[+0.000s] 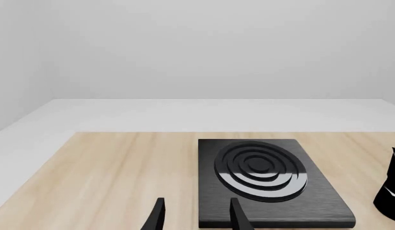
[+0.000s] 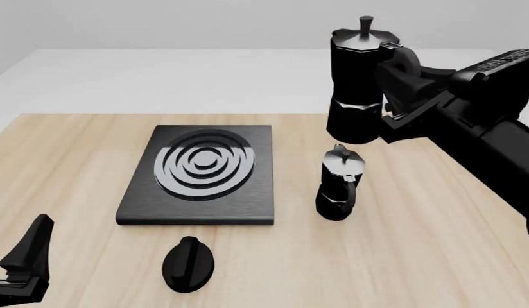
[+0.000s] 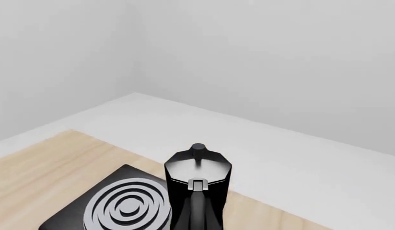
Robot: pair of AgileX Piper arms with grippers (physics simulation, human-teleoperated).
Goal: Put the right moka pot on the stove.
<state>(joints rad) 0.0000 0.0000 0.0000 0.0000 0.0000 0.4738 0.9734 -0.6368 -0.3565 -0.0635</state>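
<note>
A pale wooden worktop [image 2: 418, 256] under white walls. At its near left corner the left gripper [image 1: 194, 215] idles, fingers parted and empty. Past the oval knob [image 2: 188, 264] lies the stove [image 2: 200, 205], the other moka pot [image 2: 339, 183] just right of it. Farther back, the right gripper [image 2: 393, 90] clamps the right moka pot [image 2: 361, 80] by its handle, aloft. Best carried leftward, upright, then lowered centred on the rings.

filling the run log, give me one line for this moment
phase: carry | right gripper: shut on right moka pot, lifted | stove: bare | other moka pot: on table | left gripper: open, idle
</note>
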